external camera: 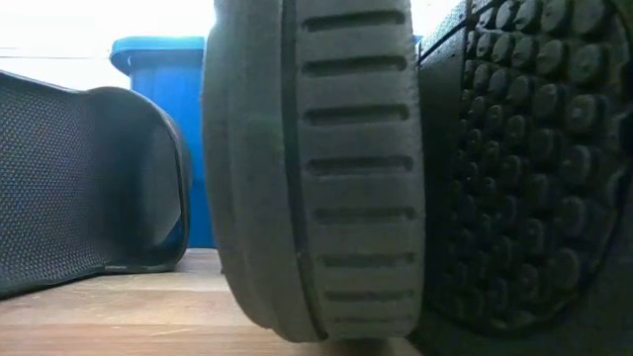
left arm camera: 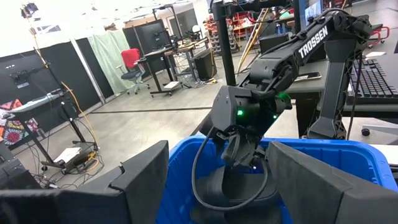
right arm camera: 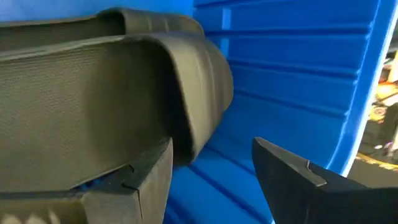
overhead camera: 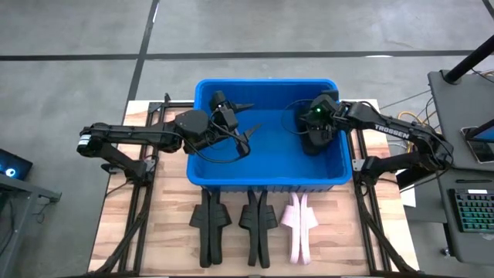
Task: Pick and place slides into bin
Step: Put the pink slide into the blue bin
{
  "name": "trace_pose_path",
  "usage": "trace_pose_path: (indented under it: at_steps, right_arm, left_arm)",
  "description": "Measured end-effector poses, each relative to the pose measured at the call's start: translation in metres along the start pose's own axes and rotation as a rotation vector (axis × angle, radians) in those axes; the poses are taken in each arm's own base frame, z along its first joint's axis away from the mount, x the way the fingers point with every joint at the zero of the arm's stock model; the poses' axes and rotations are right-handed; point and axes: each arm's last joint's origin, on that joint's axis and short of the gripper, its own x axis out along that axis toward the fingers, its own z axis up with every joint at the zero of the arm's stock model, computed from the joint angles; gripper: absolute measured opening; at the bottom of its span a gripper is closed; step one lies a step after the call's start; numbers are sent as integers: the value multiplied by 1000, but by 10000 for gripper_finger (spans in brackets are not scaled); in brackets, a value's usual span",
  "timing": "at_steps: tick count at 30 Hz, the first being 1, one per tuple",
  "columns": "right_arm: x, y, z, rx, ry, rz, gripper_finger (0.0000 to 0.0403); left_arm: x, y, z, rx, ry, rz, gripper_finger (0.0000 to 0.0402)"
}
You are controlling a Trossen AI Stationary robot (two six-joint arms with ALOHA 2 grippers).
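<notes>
The blue bin stands at the table's far middle. My right gripper is down inside its right part, open, over a black slide. In the right wrist view this slide lies just ahead of the open fingers and over one of them. My left gripper hovers open and empty over the bin's left part. Two pairs of black slides and one pair of pink slides lie on their sides on the table before the bin. My right gripper is open. The black slide's strap edge lies against or just ahead of one finger; I cannot tell whether they touch. The other finger stands free, with bin wall showing between them. The gripper comes from above, slanting down.
The low view is filled by the near slides' soles, with the bin behind. The bin's ribbed walls close in around my right gripper. A desk with a keyboard stands right of the table.
</notes>
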Motion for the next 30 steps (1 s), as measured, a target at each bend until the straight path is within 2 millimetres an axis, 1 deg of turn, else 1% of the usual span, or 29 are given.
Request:
trace_pose_path:
  at_steps: [3,8,12,16,18,21,25,28,30]
  right_arm:
    - [-7,-5,1,55,-30,30,210]
    - [-29,-22,9,224,-230,139,210]
    - [-53,-40,15,398,-381,219,210]
    - [-83,-51,13,530,-588,406,210]
    - [-102,-52,8,552,-693,483,210]
    - [-131,-49,-5,569,-795,486,207]
    - [-167,-41,-29,610,-954,495,202]
    - [-186,-34,-48,641,-1043,525,200]
    - [-195,-31,-60,671,-1082,526,200]
  left_arm:
    - [0,0,0,0,0,0,259]
    - [0,0,0,0,0,-1,259]
    - [0,-1,0,-34,-1,-5,259]
    - [0,-1,0,-85,-2,-12,259]
    - [-1,-2,1,-104,-5,-28,259]
    - [-2,-4,1,-110,-10,-58,259]
    - [-4,-7,3,-133,-13,-77,259]
    - [-5,-9,5,-161,-22,-97,259]
    - [-6,-9,5,-165,-24,-112,259]
